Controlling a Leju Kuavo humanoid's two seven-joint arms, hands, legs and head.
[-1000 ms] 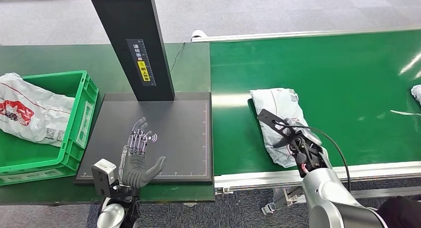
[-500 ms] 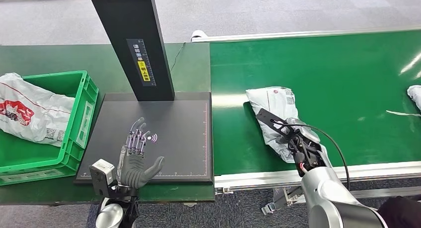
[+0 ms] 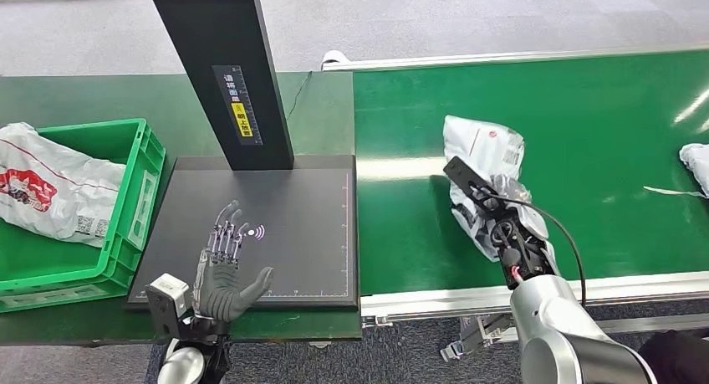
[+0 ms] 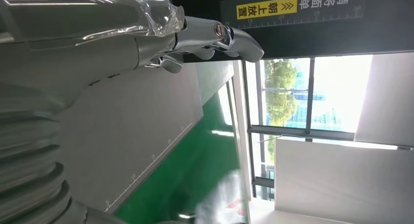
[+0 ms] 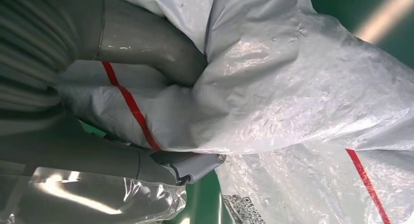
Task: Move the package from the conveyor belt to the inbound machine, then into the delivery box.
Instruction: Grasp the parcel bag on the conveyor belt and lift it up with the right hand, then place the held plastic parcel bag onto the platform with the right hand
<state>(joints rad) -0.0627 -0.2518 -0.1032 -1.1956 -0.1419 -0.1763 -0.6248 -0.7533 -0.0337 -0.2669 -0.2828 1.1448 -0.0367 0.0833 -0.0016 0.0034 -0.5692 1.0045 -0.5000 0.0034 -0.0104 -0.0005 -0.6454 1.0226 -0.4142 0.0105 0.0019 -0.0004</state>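
A white plastic package (image 3: 482,154) with red stripes and a label is lifted at an angle off the green conveyor belt (image 3: 585,125). My right hand (image 3: 502,225) grips its near end; in the right wrist view the thumb (image 5: 146,38) and fingers (image 5: 190,168) press into the crumpled package (image 5: 293,102). My left hand (image 3: 226,271) hovers flat and open over the black inbound machine plate (image 3: 301,233), fingers (image 4: 215,33) stretched toward the machine's black post (image 3: 221,66). The green delivery box (image 3: 125,225) stands at the left.
A white bag with red print (image 3: 50,187) lies in the delivery box. Another white package (image 3: 696,162) sits on the belt at the right edge. A silver rail (image 3: 535,292) runs along the belt's near side.
My right hand has closed on the package and raised it off the belt, tipping its far end up and to the right. The left hand has drifted slightly toward me.
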